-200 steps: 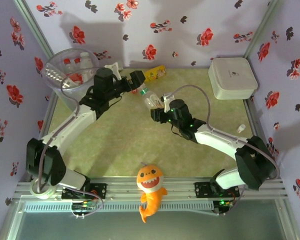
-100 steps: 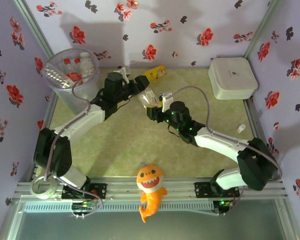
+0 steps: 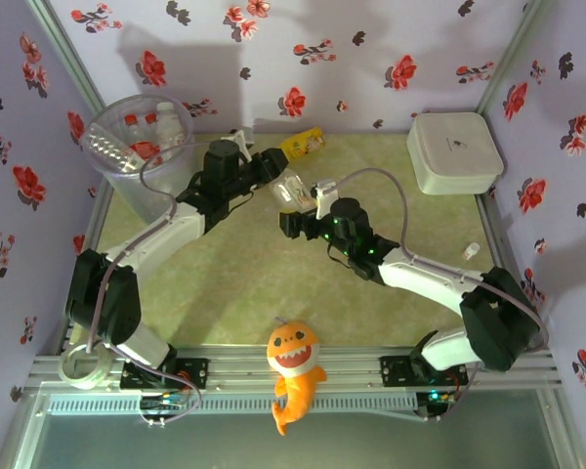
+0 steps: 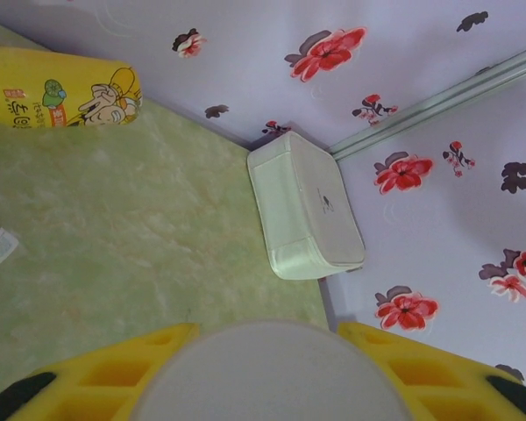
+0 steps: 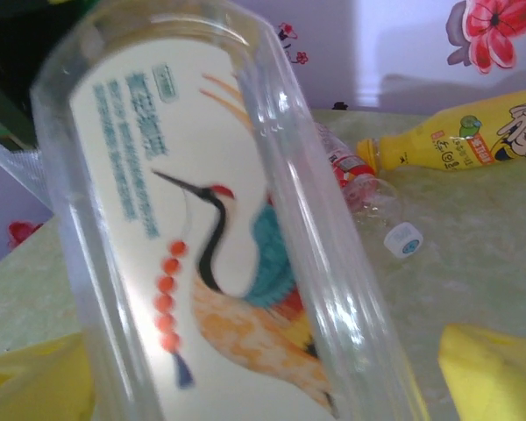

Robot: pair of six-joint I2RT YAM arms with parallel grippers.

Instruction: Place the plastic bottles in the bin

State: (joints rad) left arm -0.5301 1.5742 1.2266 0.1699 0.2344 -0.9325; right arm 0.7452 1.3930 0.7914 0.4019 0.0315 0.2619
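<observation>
A clear bottle [image 3: 293,190] with a white crane label [image 5: 202,263] hangs above the middle of the table between both arms. My left gripper [image 3: 276,169] is shut on one end of it; its yellow fingers [image 4: 114,373] press both sides of the round grey end [image 4: 263,377]. My right gripper [image 3: 300,208] is open around the bottle's body, with a gap beside its right finger [image 5: 495,373]. The bin [image 3: 112,168] stands at the back left with several bottles [image 3: 148,132] inside. A yellow bottle [image 3: 303,145] [image 5: 460,145] lies by the back wall.
A white lidded box [image 3: 454,151] [image 4: 307,206] sits at the back right. A crushed red-labelled bottle [image 5: 346,171] with a white cap [image 5: 404,239] lies near the yellow bottle. A small bottle [image 3: 471,251] lies at the right edge. An orange plush fish [image 3: 293,366] sits at the front.
My left arm reached right to the bottle and its gripper closed on the bottle's end. My right gripper, which held the bottle, has opened.
</observation>
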